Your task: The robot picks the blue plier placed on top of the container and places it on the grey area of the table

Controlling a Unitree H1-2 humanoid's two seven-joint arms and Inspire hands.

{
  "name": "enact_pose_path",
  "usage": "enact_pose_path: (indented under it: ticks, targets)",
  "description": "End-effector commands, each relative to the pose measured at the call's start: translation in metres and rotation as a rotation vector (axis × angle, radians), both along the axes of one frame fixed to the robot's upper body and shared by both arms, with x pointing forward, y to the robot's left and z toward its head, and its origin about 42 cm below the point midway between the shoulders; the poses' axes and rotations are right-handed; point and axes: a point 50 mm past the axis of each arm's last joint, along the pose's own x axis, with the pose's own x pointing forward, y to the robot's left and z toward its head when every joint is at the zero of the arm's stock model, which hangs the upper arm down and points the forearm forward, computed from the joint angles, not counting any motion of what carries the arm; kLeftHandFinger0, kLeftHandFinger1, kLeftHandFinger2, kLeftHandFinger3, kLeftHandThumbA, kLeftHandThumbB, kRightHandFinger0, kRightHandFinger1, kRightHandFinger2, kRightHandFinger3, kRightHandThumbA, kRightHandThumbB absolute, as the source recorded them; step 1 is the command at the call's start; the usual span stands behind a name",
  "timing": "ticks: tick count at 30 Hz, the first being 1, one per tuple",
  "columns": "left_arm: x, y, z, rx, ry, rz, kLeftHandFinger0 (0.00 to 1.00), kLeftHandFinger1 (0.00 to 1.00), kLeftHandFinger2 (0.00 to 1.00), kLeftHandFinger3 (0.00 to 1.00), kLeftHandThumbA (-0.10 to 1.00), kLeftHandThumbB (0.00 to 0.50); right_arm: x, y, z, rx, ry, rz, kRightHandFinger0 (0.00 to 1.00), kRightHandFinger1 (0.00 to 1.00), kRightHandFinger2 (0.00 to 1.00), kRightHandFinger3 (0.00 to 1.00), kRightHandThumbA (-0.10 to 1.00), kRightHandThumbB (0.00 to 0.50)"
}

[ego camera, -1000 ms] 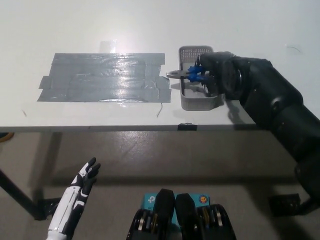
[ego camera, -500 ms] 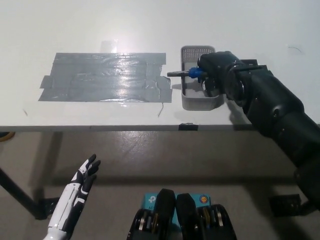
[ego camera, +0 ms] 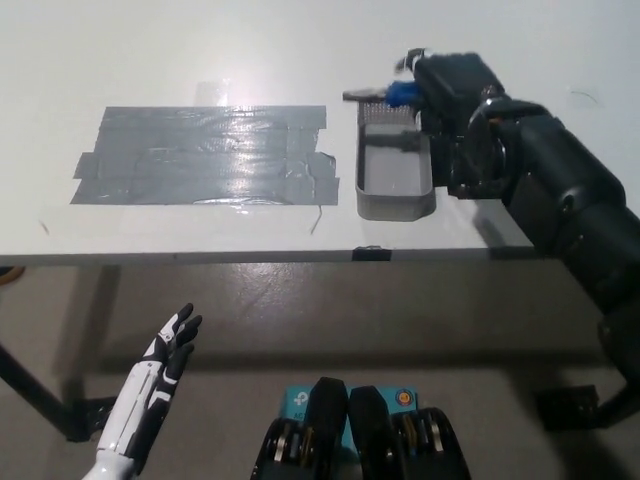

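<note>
My black right hand (ego camera: 447,88) is shut on the blue plier (ego camera: 391,95), holding it in the air above the far end of the grey container (ego camera: 395,192). The plier's metal jaws point left, toward the grey taped area (ego camera: 205,155) on the white table (ego camera: 300,40). Its blue handles are mostly hidden inside the hand. The container now shows an empty inside. My white left hand (ego camera: 160,365) rests open below the table's front edge at the lower left.
The table's front edge (ego camera: 250,258) runs across the middle of the picture, with floor below it. A dark table leg (ego camera: 35,395) shows at the lower left. A small black clip (ego camera: 366,253) sits on the edge below the container.
The right hand has lifted the plier off the container and carried it up and toward the far end. The container's inside is now uncovered. The left hand has hardly moved.
</note>
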Motion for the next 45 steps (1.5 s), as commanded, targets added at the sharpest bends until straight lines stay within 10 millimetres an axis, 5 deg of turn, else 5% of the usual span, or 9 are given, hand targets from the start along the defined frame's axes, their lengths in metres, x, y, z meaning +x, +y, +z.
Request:
enact_pose_path:
  ticks: [1, 10, 17, 22, 25, 38, 40, 42, 45]
  targets:
    - [0.002, 0.0, 0.011, 0.029, -0.051, -0.027, 1.0, 1.0, 1.0, 1.0, 1.0, 0.113, 0.006, 0.021, 0.092, 0.055, -0.246, 0.088, 0.13, 0.58, 0.93, 0.91, -0.1, 0.189]
    - [0.002, -0.001, 0.013, 0.047, -0.054, -0.033, 1.0, 1.0, 1.0, 1.0, 1.0, 0.103, 0.001, 0.05, 0.092, 0.065, -0.24, 0.12, 0.17, 0.64, 0.96, 1.0, -0.1, 0.173]
    - [0.001, -0.005, 0.013, 0.042, -0.048, -0.038, 1.0, 1.0, 1.0, 1.0, 1.0, 0.108, -0.011, 0.097, 0.071, 0.111, -0.227, 0.2, 0.14, 0.52, 0.82, 0.76, -0.1, 0.237]
    - [0.001, -0.009, 0.014, 0.039, -0.046, -0.047, 1.0, 1.0, 1.0, 1.0, 1.0, 0.104, -0.024, 0.136, 0.062, 0.11, -0.194, 0.236, 0.06, 0.51, 0.89, 0.93, -0.1, 0.187]
    - [0.001, -0.013, 0.015, 0.031, -0.04, -0.058, 1.0, 1.0, 1.0, 1.0, 1.0, 0.108, -0.028, 0.151, 0.054, 0.117, -0.188, 0.249, 0.03, 0.36, 0.72, 0.64, -0.1, 0.203]
    - [0.003, -0.019, 0.022, 0.056, -0.06, -0.088, 1.0, 1.0, 1.0, 1.0, 0.99, 0.062, -0.037, 0.172, 0.016, 0.161, -0.054, 0.205, 0.0, 0.38, 0.75, 0.76, -0.1, 0.181]
    - [0.004, -0.019, 0.025, 0.069, -0.065, -0.095, 1.0, 1.0, 1.0, 1.0, 0.99, 0.056, -0.036, 0.17, 0.012, 0.171, -0.012, 0.185, 0.08, 0.45, 0.76, 0.84, -0.08, 0.181]
    - [0.006, -0.021, 0.027, 0.073, -0.067, -0.101, 1.0, 1.0, 1.0, 1.0, 0.98, 0.063, -0.034, 0.167, 0.01, 0.157, 0.091, 0.159, 0.71, 0.96, 1.0, 1.0, 0.43, 0.285]
    - [0.009, -0.023, 0.029, 0.073, -0.075, -0.11, 1.0, 1.0, 1.0, 1.0, 0.97, 0.05, -0.031, 0.162, 0.008, 0.173, 0.175, 0.149, 1.0, 1.0, 1.0, 1.0, 0.7, 0.47]
